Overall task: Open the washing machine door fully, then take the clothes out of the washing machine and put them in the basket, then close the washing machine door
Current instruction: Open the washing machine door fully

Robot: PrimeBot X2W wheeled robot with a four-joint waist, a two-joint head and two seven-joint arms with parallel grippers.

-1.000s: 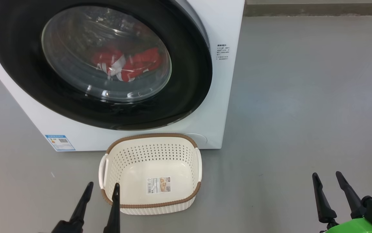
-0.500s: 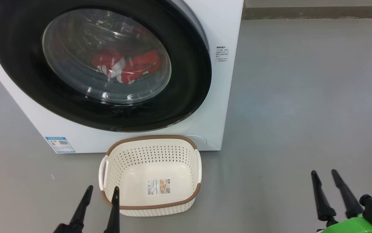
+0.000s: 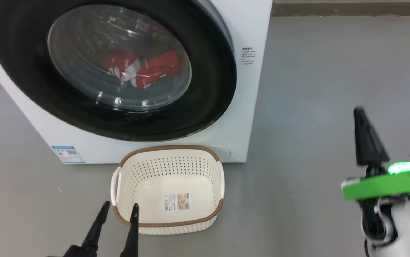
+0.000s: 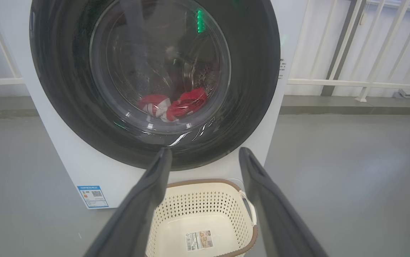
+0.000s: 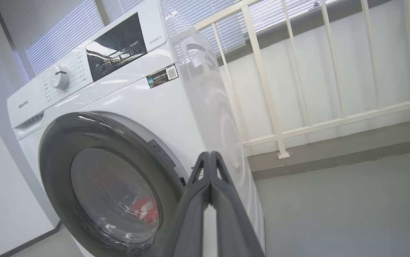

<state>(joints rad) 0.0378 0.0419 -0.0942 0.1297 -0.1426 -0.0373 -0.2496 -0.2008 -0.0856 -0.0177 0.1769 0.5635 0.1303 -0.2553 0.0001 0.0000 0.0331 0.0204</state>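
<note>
Atop the washing machine (image 5: 147, 117), right wrist view shows a dial (image 5: 59, 77).

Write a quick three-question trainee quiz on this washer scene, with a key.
1. True or false: the bright red-and-white fabric clothes lie inside the big white boxy washing machine, behind the round black-rimmed glass washing machine door.
2. Of the left gripper and the right gripper, which has its two long dark fingers pressed together? A: left. B: right. C: both.
3. Fill in: the small cream perforated plastic basket with the brown rim stands on the grey ____, with no clothes in it.

Key: 1 true; 2 B; 3 floor.
</note>
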